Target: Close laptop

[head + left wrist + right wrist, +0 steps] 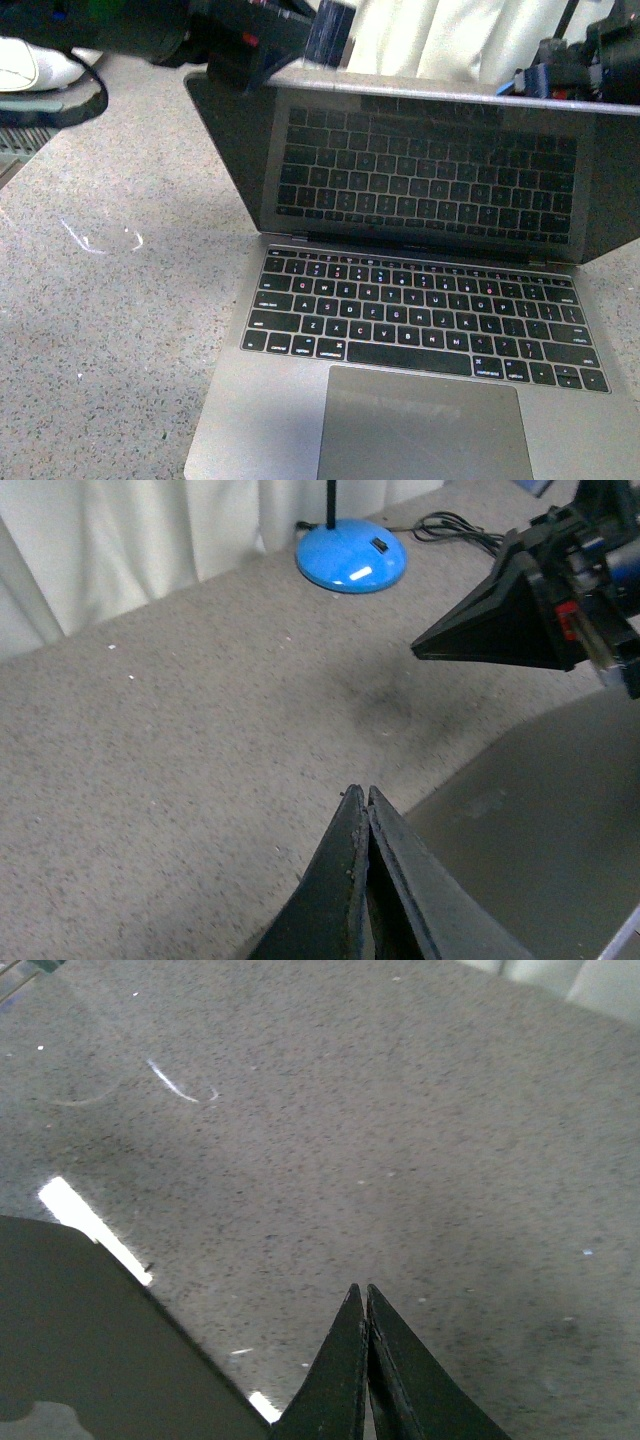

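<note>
Laptop point(420, 330) open on speckled grey table point(110, 330), lid point(420, 170) tilted forward over keyboard. Left gripper point(361, 795) pressed together, empty, at lid's top left corner; contact unclear. Right gripper point(359, 1290) likewise pinched flat, empty, behind lid's top right edge; contact unclear too.

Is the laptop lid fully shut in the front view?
No, the laptop stands open, with its screen raised at an angle above the keyboard, whose keys all show.

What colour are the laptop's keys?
Black keys on the grey laptop; clearest in the front view.
</note>
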